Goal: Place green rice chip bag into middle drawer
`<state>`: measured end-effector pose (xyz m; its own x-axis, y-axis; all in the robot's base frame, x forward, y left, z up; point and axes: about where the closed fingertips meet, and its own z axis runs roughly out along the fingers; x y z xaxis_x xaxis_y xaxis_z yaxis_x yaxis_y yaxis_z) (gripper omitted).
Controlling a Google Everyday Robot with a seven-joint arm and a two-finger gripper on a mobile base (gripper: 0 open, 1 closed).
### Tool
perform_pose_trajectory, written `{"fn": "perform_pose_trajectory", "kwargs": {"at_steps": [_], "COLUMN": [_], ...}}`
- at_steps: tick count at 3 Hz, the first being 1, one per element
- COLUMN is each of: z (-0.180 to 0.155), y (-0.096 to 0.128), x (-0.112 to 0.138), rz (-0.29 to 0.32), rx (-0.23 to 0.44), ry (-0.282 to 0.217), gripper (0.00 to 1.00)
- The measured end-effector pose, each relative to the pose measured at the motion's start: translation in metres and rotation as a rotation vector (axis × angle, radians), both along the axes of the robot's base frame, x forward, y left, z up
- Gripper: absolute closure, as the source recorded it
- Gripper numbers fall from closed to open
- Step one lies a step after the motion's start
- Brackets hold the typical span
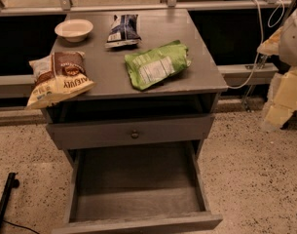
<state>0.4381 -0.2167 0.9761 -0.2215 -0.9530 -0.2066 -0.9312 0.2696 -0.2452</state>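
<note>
The green rice chip bag (157,65) lies flat on the grey cabinet top (201,43), near its front right, with its white label panel facing up. The middle drawer (138,199) is pulled out wide at the bottom of the view, and its bare plank floor holds nothing. My gripper (279,106) is a blurred pale yellow shape at the right edge, off the cabinet's right side and above the level of its top. It is apart from the bag and from the drawer.
A tan-and-brown bag (58,77) overhangs the top's front left corner. A dark blue-and-white bag (122,30) and a white bowl (73,29) sit at the back. A shut drawer front with a round knob (134,134) is above the open drawer. A cable (257,38) hangs at the right.
</note>
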Motion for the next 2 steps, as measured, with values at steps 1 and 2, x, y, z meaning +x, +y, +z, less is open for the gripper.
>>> {"fn": "perform_pose_trajectory", "kwargs": {"at_steps": [1, 2], "z": [0.000, -0.002], "y": [0.000, 0.003], "x": [0.000, 0.048], "rz": [0.000, 0.051], "rx": [0.000, -0.041], "ry": [0.000, -0.071], "gripper": [0.00, 0.00]}}
